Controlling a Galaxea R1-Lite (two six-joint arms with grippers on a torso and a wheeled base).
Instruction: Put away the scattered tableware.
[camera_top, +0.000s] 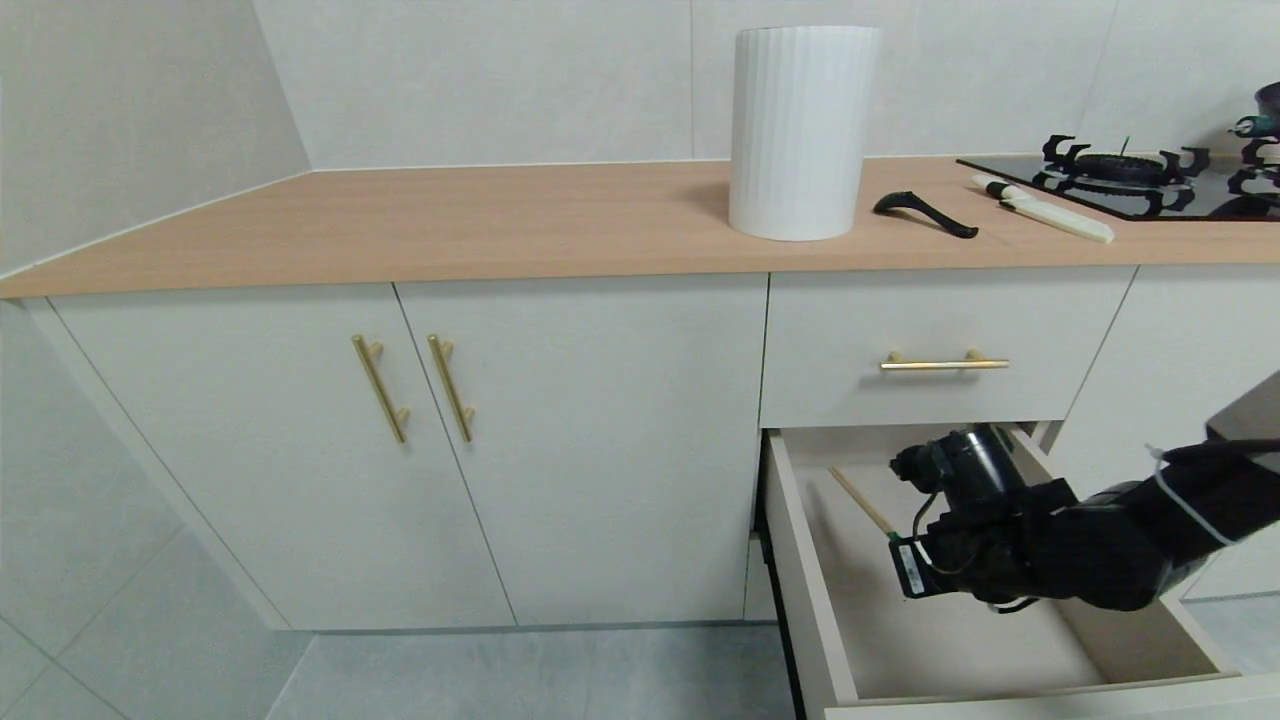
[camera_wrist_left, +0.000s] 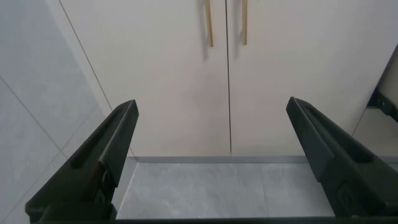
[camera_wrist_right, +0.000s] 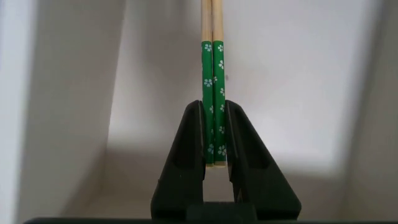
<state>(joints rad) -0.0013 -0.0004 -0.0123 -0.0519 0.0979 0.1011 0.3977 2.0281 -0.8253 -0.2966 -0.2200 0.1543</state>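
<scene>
My right gripper (camera_wrist_right: 214, 106) is clamped on a pair of chopsticks (camera_wrist_right: 213, 68), its two black fingers (camera_wrist_right: 193, 134) pressed against either side of their green, flower-printed ends. The pale wooden shafts run straight out past the fingertips, side by side and touching. In the head view that gripper sits inside the open drawer (camera_top: 800, 545), and the chopsticks slant away from it toward the drawer's back left corner. I cannot tell whether their far tips touch the drawer floor.

My left gripper (camera_wrist_left: 211, 107) holds nothing, its fingers spread wide apart. It faces the double cabinet doors (camera_wrist_left: 161, 81) with their gold bar handles, and grey floor tile (camera_wrist_left: 205, 190) lies below it.

Above the open drawer there is an upper drawer (camera_top: 850, 330), shut, with a gold handle. On the wooden countertop (camera_top: 400, 220) a tall white ribbed cylinder (camera_top: 797, 130) stands upright. Just beside it, toward my right, lies a black utensil (camera_top: 925, 213), and a little farther on a pale knife-like utensil (camera_top: 1045, 210) lies near the edge of the black hob (camera_top: 1130, 180).
</scene>
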